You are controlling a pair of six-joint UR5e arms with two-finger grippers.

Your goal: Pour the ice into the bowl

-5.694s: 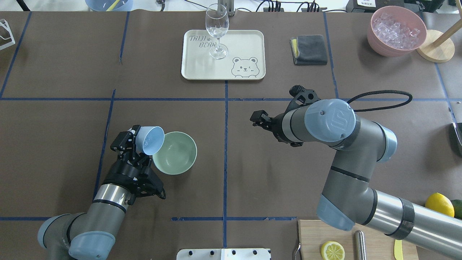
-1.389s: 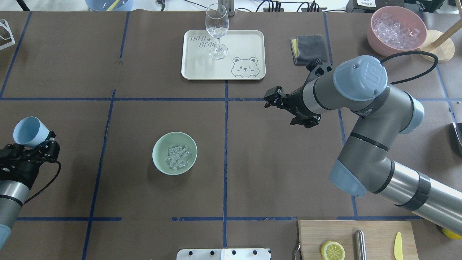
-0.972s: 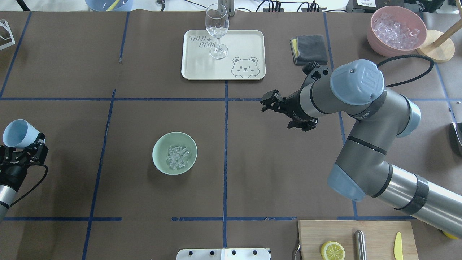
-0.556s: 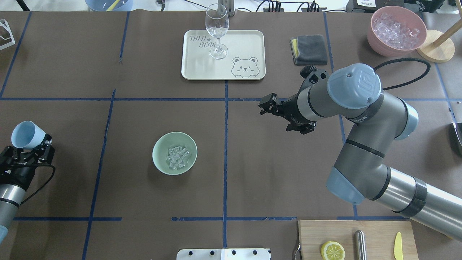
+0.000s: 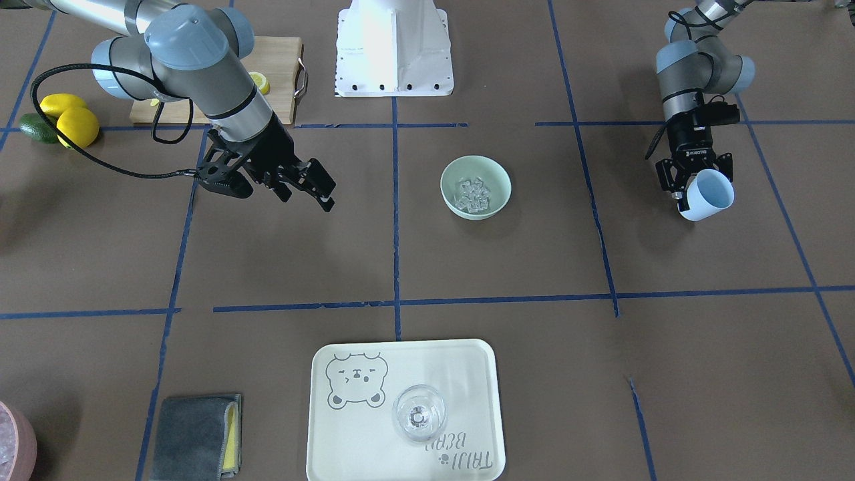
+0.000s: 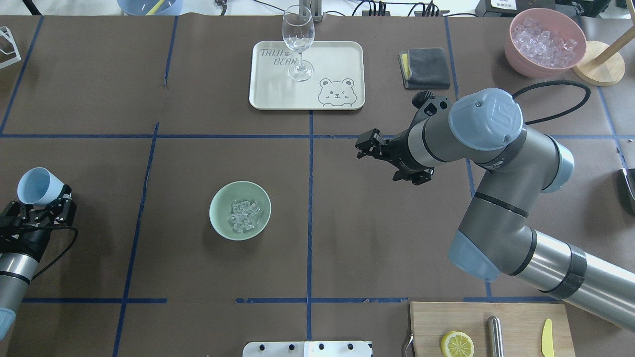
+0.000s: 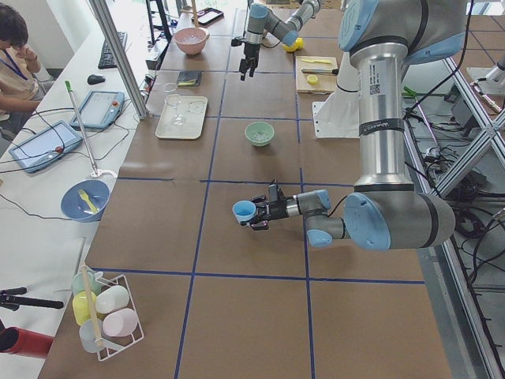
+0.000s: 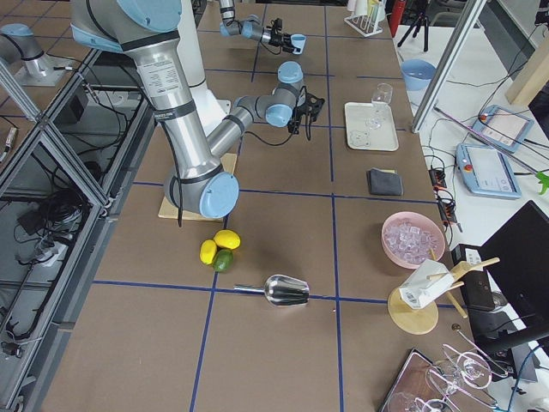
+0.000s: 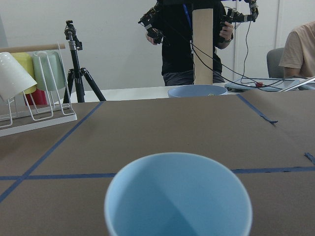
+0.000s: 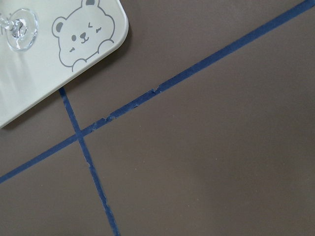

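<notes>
And the ice [image 6: 243, 216] is in! A small heap of clear cubes sits at the bottom of the mint-green bowl [image 6: 221, 225]. The bowl stands upright on the worktop [image 6: 198, 89], a little left of the middle tape line and nearer the robot's edge than the far one. The overhead view shows no cubes spilled around it.

Out by the worktop's left edge, the left claw [image 6: 47, 201] pinches the wall of the blue cup [image 6: 33, 184], whose mouth is tipped up and to the left. The wrist camera looks straight into the cup and finds only bare blue (no cube inside, as far as that view reaches). So the bowl lies to that claw's right, towards the middle of the worktop and well apart from it.

The right claw [image 6: 368, 145] hangs right of the centre line, towards the far edge, with its fingers spread and holding nothing. From overhead it looks the nearer of the two to the bowl, yet it carries nothing to pour.

By this showing the pour itself is done. What is left is probably to park the cup, and that move need not go near the bowl. The pink bowl [image 6: 516, 49] of spare ice sits in the far right corner.
</notes>
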